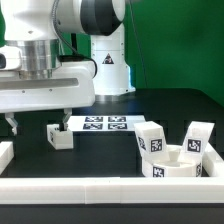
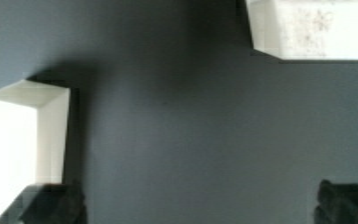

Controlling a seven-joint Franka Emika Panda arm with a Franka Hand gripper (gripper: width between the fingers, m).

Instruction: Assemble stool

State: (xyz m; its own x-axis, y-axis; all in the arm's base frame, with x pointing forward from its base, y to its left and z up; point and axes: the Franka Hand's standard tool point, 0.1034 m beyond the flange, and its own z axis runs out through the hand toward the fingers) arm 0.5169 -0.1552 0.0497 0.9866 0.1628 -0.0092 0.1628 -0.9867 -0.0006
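Along the table's near edge runs a long white border rail [image 1: 100,190]. A shorter piece of white rail [image 1: 5,152] sits at the near corner on the exterior view's left. Just behind the long rail, in the near corner on the exterior view's right of the black table [image 1: 110,155], lies the stool's thick round white plastic disc seat [image 1: 178,168], with a black-and-white square tag on its side. Blocky white tagged legs crowd it. One white leg [image 1: 150,139] stands just beside it toward mid-table and a second white leg [image 1: 198,137] rises behind it. Whether they touch the seat cannot be told.

Well apart, toward the edge on the exterior view's left, a short white leg block [image 1: 60,136] lies alone. Above it hang the dark fingers [image 1: 12,123] of the white robot arm [image 1: 45,60], spread wide with nothing between them. In the wrist view both fingertips [image 2: 43,205] stand apart, the right one over bare table and the left one over the edge of a white piece, with another white block [image 2: 318,27] beyond them.

Farther back, mid-table, lies the flat white marker board [image 1: 100,123]. At the far edge stands the arm's white base [image 1: 110,65].
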